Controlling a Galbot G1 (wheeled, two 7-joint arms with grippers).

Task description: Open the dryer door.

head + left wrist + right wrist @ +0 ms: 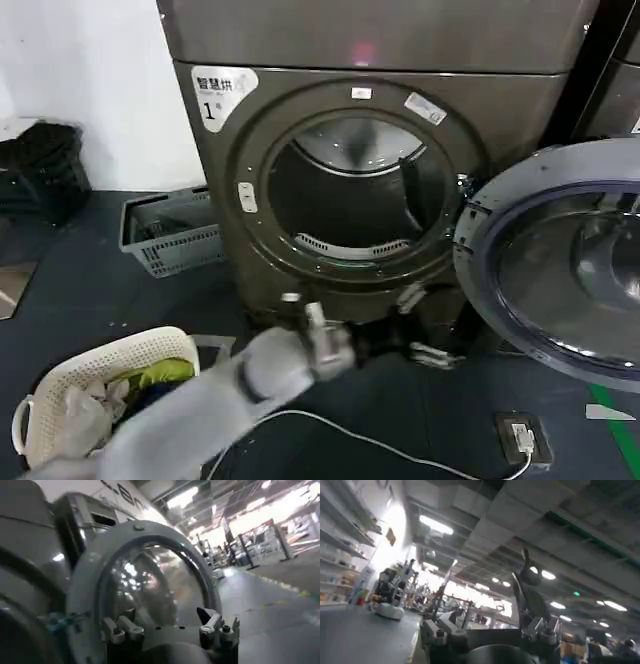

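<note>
The dryer (380,180) stands in front of the robot, with a white label marked "1" on its top corner. The dryer door (565,255) is swung wide open to the right, its grey inner side facing the room, and the round drum hole shows dark inside.

The left gripper (300,312) is low in front of the dryer, below the hole and close to the open door. Its fingers (117,630) are spread open and hold nothing. In the right wrist view, the right gripper (487,625) points up at the ceiling, open and empty too.

The opening looks done. Next, the left arm likely just needs to pull back without bumping the door.
</note>
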